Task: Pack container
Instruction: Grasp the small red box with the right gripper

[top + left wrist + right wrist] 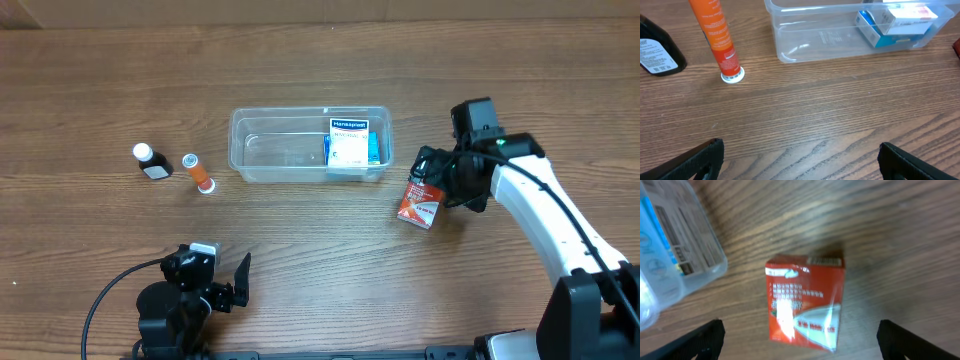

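Observation:
The clear plastic container (290,150) sits at the table's middle with a blue and white box (350,142) in its right end; both show in the left wrist view (840,35) (895,25). A red box (421,203) lies flat on the table to its right, also in the right wrist view (806,302). My right gripper (432,172) is open just above the red box, fingers wide on either side (800,340). My left gripper (228,285) is open and empty near the front edge (800,160).
An orange tube with a white cap (198,174) (717,40) and a small dark bottle with a white cap (150,161) (655,50) stand left of the container on the wooden table.

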You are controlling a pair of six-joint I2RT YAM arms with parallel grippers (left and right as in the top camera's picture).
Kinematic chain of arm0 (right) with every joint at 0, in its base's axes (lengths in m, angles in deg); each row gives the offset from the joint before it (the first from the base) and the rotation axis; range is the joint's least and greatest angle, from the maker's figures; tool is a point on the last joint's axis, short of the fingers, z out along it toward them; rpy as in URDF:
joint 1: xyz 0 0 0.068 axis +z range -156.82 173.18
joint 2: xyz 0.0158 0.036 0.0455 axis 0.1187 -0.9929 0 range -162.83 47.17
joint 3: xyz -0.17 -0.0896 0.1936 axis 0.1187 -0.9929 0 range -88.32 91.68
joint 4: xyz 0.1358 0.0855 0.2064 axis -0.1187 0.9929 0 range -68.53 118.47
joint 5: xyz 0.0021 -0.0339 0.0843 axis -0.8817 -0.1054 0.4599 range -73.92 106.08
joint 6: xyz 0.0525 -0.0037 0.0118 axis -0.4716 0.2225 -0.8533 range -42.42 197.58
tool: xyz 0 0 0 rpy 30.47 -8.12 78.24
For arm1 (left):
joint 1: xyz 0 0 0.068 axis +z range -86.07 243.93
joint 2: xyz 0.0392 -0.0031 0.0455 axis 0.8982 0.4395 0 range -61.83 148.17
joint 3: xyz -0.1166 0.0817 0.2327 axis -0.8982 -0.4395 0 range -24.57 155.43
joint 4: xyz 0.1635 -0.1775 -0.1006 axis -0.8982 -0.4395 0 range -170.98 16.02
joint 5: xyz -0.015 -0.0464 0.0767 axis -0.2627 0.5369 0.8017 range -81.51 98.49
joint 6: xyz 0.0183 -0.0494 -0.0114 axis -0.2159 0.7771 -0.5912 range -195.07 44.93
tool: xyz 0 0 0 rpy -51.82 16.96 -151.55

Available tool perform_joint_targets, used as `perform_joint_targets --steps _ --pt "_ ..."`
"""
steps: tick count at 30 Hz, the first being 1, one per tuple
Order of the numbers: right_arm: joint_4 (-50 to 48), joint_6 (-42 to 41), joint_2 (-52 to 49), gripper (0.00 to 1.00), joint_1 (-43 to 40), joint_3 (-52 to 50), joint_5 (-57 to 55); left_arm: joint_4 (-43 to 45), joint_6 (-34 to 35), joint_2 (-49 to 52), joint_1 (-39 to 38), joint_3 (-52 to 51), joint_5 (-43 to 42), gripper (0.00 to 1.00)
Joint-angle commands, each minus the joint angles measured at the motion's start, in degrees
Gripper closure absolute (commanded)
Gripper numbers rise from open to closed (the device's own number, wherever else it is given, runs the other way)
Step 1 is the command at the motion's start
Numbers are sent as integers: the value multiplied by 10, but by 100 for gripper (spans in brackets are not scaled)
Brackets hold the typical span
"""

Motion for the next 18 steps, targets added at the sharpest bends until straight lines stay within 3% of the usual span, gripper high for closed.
perform_joint_targets --steps 1,8,18 --pt "-38 30 7 0 3 -49 23 2 -7 -4 -4 -2 0 0" --pt "-139 59 6 2 3 -116 31 2 -7 -4 -4 -2 0 0" --pt "-158 54 -23 5 3 -121 29 2 -7 -4 -4 -2 0 0"
